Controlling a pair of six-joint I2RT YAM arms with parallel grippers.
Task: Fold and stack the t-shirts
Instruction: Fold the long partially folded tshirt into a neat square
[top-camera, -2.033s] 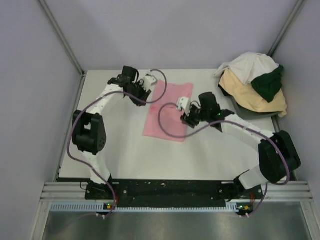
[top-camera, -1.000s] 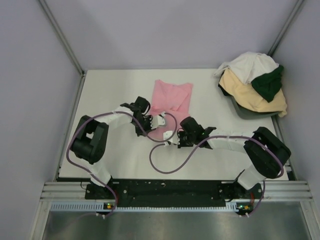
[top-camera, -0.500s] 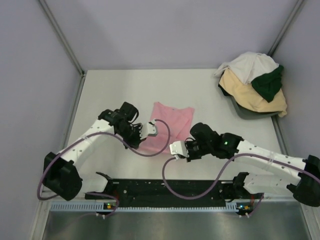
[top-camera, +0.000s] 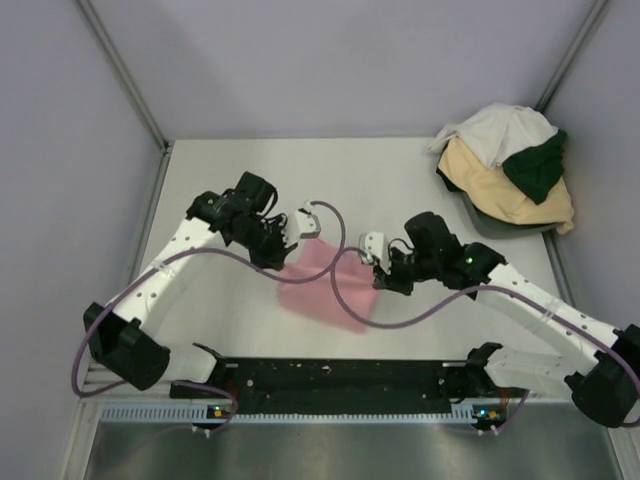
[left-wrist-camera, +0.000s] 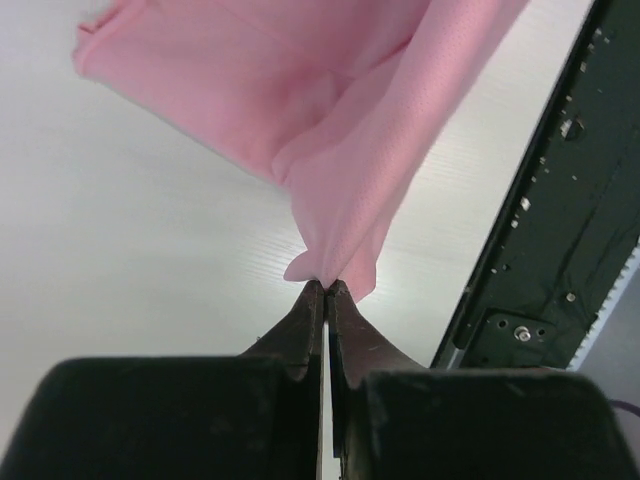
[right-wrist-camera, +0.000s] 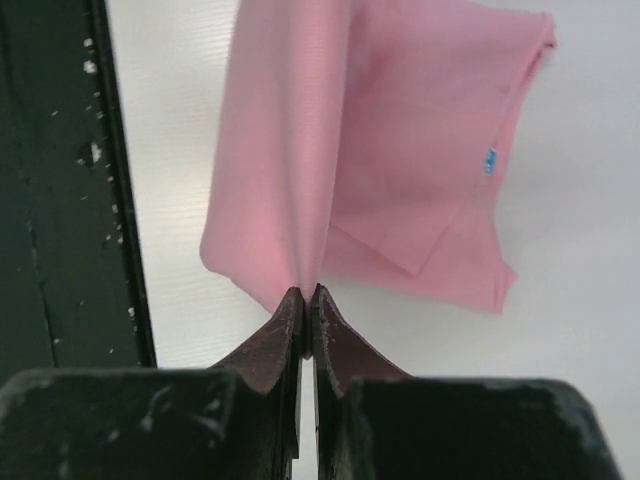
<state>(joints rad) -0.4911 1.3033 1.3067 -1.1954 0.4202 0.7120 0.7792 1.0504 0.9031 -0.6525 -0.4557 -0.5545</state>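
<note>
The light pink t-shirt (top-camera: 325, 292) hangs partly lifted over the middle of the white table (top-camera: 220, 180), its lower part still on the surface. My left gripper (top-camera: 288, 257) is shut on the shirt's left corner; in the left wrist view the pink cloth (left-wrist-camera: 340, 130) bunches out from the closed tips (left-wrist-camera: 326, 285). My right gripper (top-camera: 381, 272) is shut on the right corner, and the right wrist view shows the pink shirt (right-wrist-camera: 400, 150) draping from its tips (right-wrist-camera: 306, 293). The other t-shirts sit in a pile at the back right: white (top-camera: 497, 128), pale tan (top-camera: 500, 192), dark green (top-camera: 537, 166).
A black rail (top-camera: 340, 375) runs along the table's near edge and shows in both wrist views (left-wrist-camera: 560, 220) (right-wrist-camera: 60, 200). Grey walls and metal posts close in the back and sides. Purple cables loop from both wrists over the shirt.
Both grippers have moved toward the near edge and risen, carrying the pink shirt's corners; the cloth now drapes below them toward the rail.
</note>
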